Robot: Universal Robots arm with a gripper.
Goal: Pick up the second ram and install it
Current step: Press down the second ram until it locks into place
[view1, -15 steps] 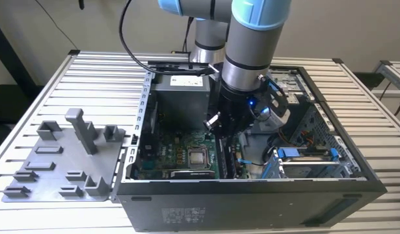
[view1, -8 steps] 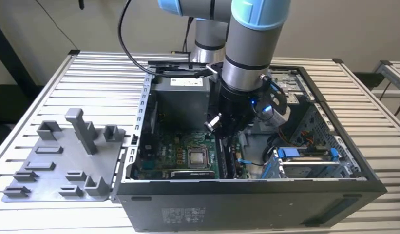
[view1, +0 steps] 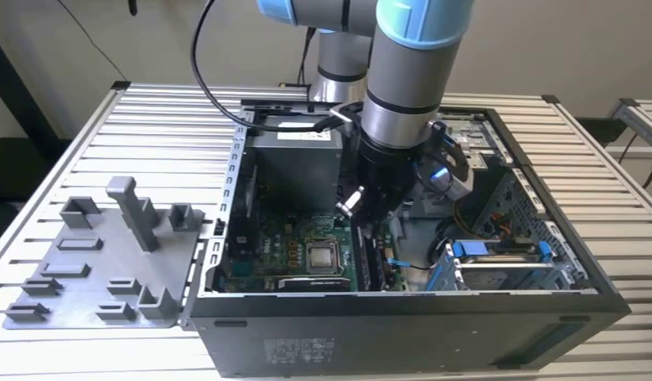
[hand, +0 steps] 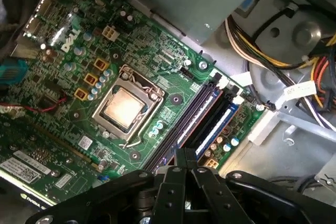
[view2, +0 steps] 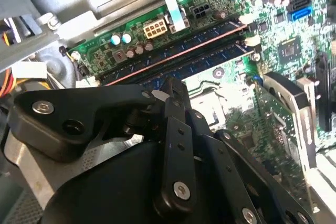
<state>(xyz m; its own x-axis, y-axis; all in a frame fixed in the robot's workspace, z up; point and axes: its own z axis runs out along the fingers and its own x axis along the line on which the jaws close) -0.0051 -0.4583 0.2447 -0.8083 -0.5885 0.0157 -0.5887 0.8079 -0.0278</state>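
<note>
Memory sticks are seen seated side by side in the slots of the green circuit board, beside the square silver chip; the second ram lies in its slot just past the gripper in both wrist views. The gripper is lowered into the open computer case, close above the sticks. The jaws are closed on nothing. A grey holder rests on the slatted surface.
</note>
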